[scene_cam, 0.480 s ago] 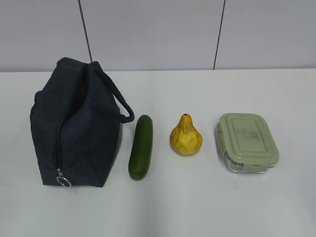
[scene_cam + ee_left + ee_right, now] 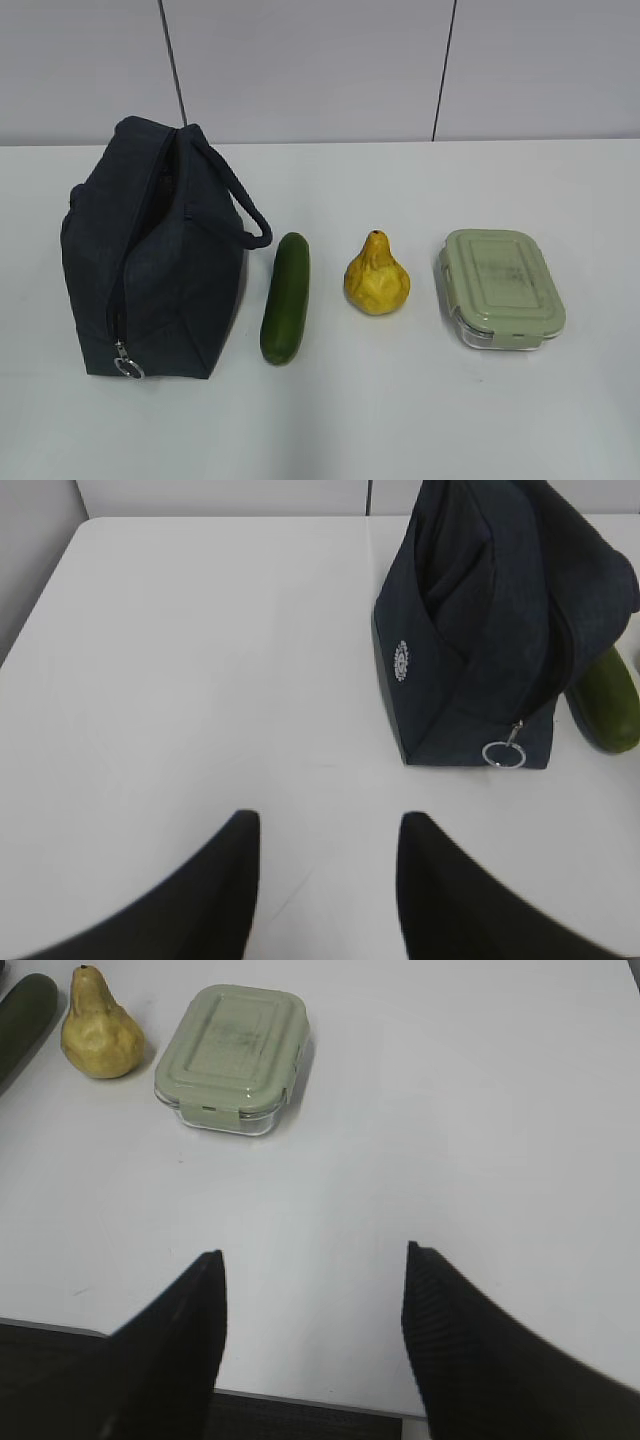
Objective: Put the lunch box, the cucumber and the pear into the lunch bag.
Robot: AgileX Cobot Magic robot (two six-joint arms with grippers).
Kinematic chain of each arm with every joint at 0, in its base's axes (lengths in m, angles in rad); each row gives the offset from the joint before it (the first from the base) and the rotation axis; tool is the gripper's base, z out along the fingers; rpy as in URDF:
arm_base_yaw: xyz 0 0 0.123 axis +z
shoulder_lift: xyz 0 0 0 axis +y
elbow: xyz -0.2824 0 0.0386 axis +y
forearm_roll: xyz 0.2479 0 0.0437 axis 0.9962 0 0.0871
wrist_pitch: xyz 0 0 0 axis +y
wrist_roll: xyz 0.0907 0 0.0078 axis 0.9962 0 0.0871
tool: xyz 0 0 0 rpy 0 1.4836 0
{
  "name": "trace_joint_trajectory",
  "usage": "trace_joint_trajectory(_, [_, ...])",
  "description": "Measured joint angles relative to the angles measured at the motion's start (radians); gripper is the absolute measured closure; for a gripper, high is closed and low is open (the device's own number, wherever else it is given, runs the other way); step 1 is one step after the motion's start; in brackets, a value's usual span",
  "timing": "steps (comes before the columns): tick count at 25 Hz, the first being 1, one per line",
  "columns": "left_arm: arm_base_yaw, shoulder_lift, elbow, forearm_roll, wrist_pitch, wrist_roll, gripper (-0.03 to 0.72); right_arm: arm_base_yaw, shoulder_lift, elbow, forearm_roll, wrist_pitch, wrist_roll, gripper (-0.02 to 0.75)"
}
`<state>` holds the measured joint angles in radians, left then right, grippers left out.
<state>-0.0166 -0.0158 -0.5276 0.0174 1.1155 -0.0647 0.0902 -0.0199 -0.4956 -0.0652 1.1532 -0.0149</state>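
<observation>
One lunch bag (image 2: 150, 270), one cucumber (image 2: 286, 297), one pear (image 2: 376, 277), one lunch box (image 2: 503, 287); left gripper (image 2: 325, 825) and right gripper (image 2: 312, 1260) both parted, empty.

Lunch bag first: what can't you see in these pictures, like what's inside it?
- Inside of the lunch bag: hidden in exterior and left wrist views; its own dark fabric folds cover the opening.
- Cucumber: in the left wrist view the bag covers its far part; in the right wrist view the frame edge cuts it off.
- Lunch box contents: the sage lid hides them.
- White emblem on the bag: too small to read.
</observation>
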Motion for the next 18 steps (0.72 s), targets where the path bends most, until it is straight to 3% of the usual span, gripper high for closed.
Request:
trace_joint_trajectory(6, [0.0, 0.0, 0.0, 0.0, 0.0, 0.0, 0.412, 0.0, 0.0, 0.0, -0.005, 0.0, 0.0, 0.293])
trace_joint_trajectory(11, [0.0, 0.0, 0.0, 0.0, 0.0, 0.0, 0.412, 0.0, 0.008, -0.033, -0.089, -0.004, 0.015, 0.293])
trace_joint_trajectory(18, [0.0, 0.0, 0.0, 0.0, 0.0, 0.0, 0.412, 0.0, 0.165, -0.077, -0.103, -0.055, 0.079, 0.293])
